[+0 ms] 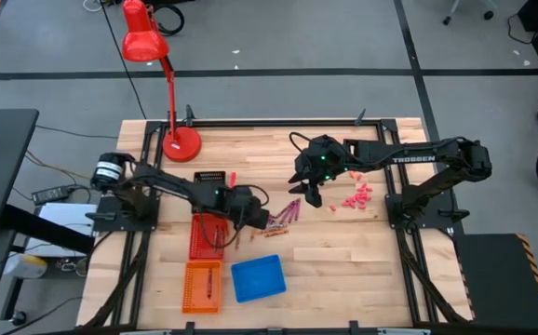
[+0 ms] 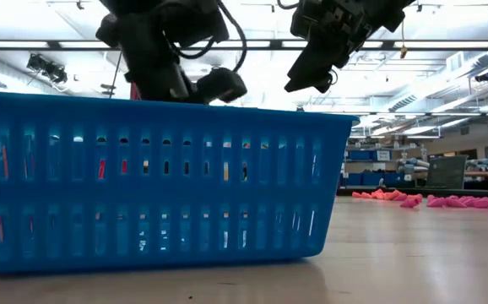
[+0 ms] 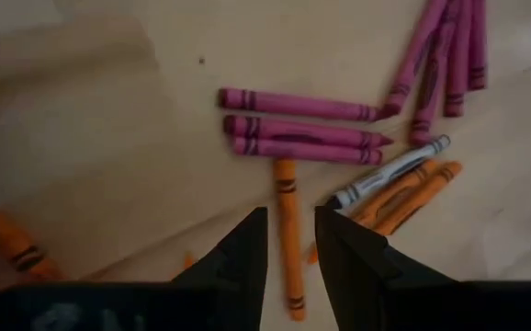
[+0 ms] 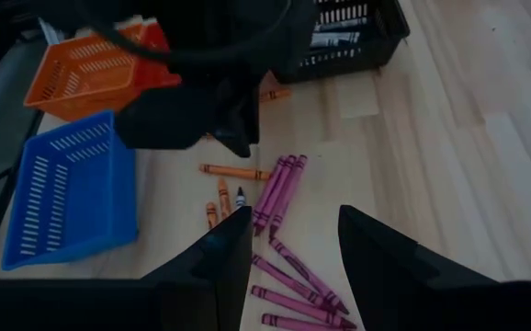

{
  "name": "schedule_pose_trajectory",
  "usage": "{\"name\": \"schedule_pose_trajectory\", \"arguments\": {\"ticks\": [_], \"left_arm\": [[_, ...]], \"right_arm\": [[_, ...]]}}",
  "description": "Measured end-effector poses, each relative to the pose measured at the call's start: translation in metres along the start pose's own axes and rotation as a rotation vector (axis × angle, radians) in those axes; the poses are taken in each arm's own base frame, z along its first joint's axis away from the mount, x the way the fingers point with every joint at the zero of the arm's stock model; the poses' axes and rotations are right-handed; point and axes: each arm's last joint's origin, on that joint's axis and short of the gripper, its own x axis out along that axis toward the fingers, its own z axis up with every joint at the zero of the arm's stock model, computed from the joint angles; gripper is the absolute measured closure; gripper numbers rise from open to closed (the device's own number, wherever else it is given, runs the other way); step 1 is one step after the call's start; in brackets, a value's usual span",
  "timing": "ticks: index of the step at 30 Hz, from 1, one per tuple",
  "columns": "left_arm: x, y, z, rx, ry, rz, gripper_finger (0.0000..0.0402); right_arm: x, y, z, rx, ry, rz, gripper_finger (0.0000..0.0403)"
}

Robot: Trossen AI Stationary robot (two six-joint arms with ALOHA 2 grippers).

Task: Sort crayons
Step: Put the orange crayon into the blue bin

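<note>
Crayons (image 1: 284,216) were lying loose in a little pile near the middle of the tabletop (image 1: 343,251), mostly magenta ones with a few orange and one grey mixed in. Going by size after that: the red desk lamp (image 1: 167,74) stood at the back corner, then the blue basket (image 1: 258,278), orange basket (image 1: 203,287) and red basket (image 1: 208,236) sat toward the front, with a black basket (image 1: 210,177) farther back. Left claw (image 3: 290,241) hung right over the pile, fingers a bit apart with an orange crayon (image 3: 288,230) lined up in the gap, not pinched. Right claw (image 4: 293,248) hovered over the magenta sticks (image 4: 280,191), partly open, holding nothing. Small pink bits (image 1: 356,197) sat scattered off to the right.
</note>
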Motion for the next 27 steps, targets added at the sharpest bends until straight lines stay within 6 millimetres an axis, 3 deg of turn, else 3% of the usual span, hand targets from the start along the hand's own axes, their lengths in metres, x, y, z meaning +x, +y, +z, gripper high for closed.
{"name": "schedule_pose_trajectory", "arguments": {"ticks": [9,18,27], "left_arm": [[0.012,-0.020,-0.003,0.016,0.011,0.006,0.0299],[0.013,-0.046,-0.006,0.108,-0.003,0.216,0.0299],[0.016,-0.044,-0.005,0.108,-0.007,0.253,0.0299]], "right_arm": [[0.000,-0.001,0.003,-0.020,-0.027,-0.002,0.0236],[-0.001,-0.002,0.004,-0.011,-0.040,-0.005,0.0236],[-0.001,-0.002,0.004,-0.009,-0.041,0.001,0.0236]]}}
